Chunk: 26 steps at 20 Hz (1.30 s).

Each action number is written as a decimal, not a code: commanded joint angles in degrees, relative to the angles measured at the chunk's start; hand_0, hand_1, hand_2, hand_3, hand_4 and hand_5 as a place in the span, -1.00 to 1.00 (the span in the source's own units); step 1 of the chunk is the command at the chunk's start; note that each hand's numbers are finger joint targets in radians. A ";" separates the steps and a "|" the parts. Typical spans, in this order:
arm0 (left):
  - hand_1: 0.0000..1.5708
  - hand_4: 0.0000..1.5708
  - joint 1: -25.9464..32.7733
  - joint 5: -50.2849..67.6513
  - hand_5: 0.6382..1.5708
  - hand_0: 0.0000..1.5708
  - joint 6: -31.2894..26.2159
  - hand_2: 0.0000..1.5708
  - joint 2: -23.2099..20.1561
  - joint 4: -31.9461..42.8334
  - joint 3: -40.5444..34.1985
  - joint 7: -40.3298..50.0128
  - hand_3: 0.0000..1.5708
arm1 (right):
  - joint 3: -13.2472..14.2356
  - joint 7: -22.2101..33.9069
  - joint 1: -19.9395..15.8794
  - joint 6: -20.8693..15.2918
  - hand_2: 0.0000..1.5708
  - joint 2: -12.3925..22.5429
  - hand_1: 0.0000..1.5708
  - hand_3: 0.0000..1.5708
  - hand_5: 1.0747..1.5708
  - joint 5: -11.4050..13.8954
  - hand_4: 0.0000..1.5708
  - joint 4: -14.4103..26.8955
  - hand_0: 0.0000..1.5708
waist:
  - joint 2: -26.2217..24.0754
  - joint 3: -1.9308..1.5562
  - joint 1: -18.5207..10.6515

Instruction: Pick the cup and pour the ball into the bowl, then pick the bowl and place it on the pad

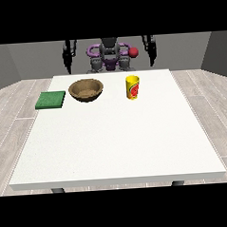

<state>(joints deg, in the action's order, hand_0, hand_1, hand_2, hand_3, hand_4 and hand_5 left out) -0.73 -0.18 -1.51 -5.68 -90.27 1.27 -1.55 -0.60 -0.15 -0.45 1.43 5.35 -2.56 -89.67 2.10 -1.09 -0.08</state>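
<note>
1. Yellow cup (133, 87) stands upright on the tabletop (117, 139), far half, right of centre in the front view; red marking on its side. A red ball (133, 52) shows above and behind the cup, in front of the robot's torso; I cannot tell whether it rests on anything
2. Wooden bowl (86, 89) sits left of the cup, apart from it, mouth up. Green pad (51, 99) lies flat just beside the bowl at the tabletop's left edge, not touching it
3. Hand at the view's left (68, 66) and hand at the view's right (152, 58) both hang behind the tabletop's far edge, holding nothing; whether the fingers are straight or curled, cannot tell
4. Judgement, cup: likely light, thin-walled, smooth, easy to tip. Take it round the mid-wall from the side, below the rim, so the mouth stays free for pouring
5. Judgement, bowl: stiff, heavier, wide and shallow. Best held at the rim, then carried level to the pad
</note>
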 commanded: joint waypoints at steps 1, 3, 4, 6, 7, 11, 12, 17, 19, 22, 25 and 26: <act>-1.00 -0.16 -0.07 0.18 0.99 -1.00 -0.16 -1.00 -1.21 -3.18 -0.35 2.12 -1.00 | 0.26 2.18 -0.19 0.00 -1.00 1.13 -1.00 -1.00 0.85 -0.13 0.11 -3.24 -1.00 | -8.60 0.76 -0.04; -1.00 -0.16 -0.19 0.43 0.99 -1.00 -0.09 -1.00 -1.74 -4.35 -0.80 3.56 -1.00 | 0.51 3.46 -0.40 -0.11 -1.00 1.57 -1.00 -1.00 0.85 -0.29 0.11 -4.47 -1.00 | -11.92 0.86 -0.17; -1.00 -0.16 -0.20 0.62 0.99 -1.00 0.00 -1.00 -1.84 -4.96 -0.96 4.22 -1.00 | 0.63 4.37 -0.35 0.02 -1.00 2.03 -1.00 -1.00 0.85 -0.35 0.11 -4.98 -1.00 | -13.47 1.01 -0.20; -1.00 -0.16 -0.16 0.93 0.99 -1.00 0.08 -1.00 -2.23 -5.87 -1.29 6.19 -1.00 | 1.02 5.86 -0.63 -0.17 -1.00 2.77 -1.00 -1.00 0.85 -0.29 0.11 -6.17 -1.00 | -16.30 1.08 -0.23; -1.00 -0.16 0.94 6.60 0.99 -1.00 3.69 -1.00 5.32 -8.08 0.14 14.05 -1.00 | 1.31 12.41 3.85 -0.70 -1.00 -0.46 -1.00 -1.00 0.85 -5.24 0.11 -8.19 -1.00 | -22.28 1.08 3.61; -1.00 -0.19 -0.33 5.76 0.99 -1.00 11.70 -1.00 5.53 -12.72 2.88 26.66 -1.00 | -1.39 22.84 5.00 -4.28 -1.00 -2.00 -1.00 -1.00 0.84 -4.75 0.10 -14.51 -1.00 | -25.93 1.09 4.62; -1.00 -0.19 0.82 4.10 0.98 -1.00 12.05 -1.00 5.56 -14.71 4.27 26.19 -1.00 | 0.79 26.02 4.21 -4.40 -1.00 -0.27 -1.00 -1.00 0.84 -6.23 0.10 -16.78 -1.00 | -25.33 1.10 3.85; -1.00 -0.28 -7.57 0.94 0.97 -1.00 16.74 -1.00 5.64 -17.27 5.69 25.60 -1.00 | 1.31 24.93 1.39 -6.16 -1.00 -0.51 -1.00 -1.00 0.89 -4.98 -0.02 -23.45 -1.00 | -14.68 1.09 4.87; -1.00 -0.25 -7.47 -0.33 0.97 -1.00 13.98 -1.00 5.63 -14.86 4.85 21.74 -1.00 | 5.88 27.92 -2.95 -4.57 -1.00 2.73 -1.00 -1.00 0.91 -8.98 -0.03 -25.21 -1.00 | -11.11 1.10 4.92; -1.00 -0.22 -14.17 -1.09 0.97 -1.00 17.93 -1.00 5.66 -11.58 4.88 18.18 -1.00 | -0.03 17.21 -3.12 -5.59 -1.00 -1.96 -1.00 -1.00 0.88 -2.71 -0.09 -21.38 -1.00 | -3.84 1.08 5.55; -1.00 -0.27 -14.07 -0.64 0.93 -1.00 13.62 -1.00 4.58 -8.12 2.07 8.22 -1.00 | 0.84 12.29 -4.70 -4.26 -1.00 -2.43 -1.00 -0.71 0.92 -3.88 -0.07 -19.07 -1.00 | 3.01 1.10 5.07; -1.00 -0.30 -14.95 -2.53 0.90 -1.00 15.27 -1.00 5.54 -7.49 3.08 8.29 -1.00 | 3.50 7.79 -4.49 -1.55 -1.00 -0.79 -1.00 -0.89 0.90 -5.69 -0.09 -16.87 -1.00 | 4.53 1.06 5.32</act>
<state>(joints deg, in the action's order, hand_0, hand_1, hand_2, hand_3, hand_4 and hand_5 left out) -12.72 -0.50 13.06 -0.54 -101.05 4.61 12.70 1.72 15.42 -3.77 -2.43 4.62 -7.56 -109.42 -0.29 0.00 4.73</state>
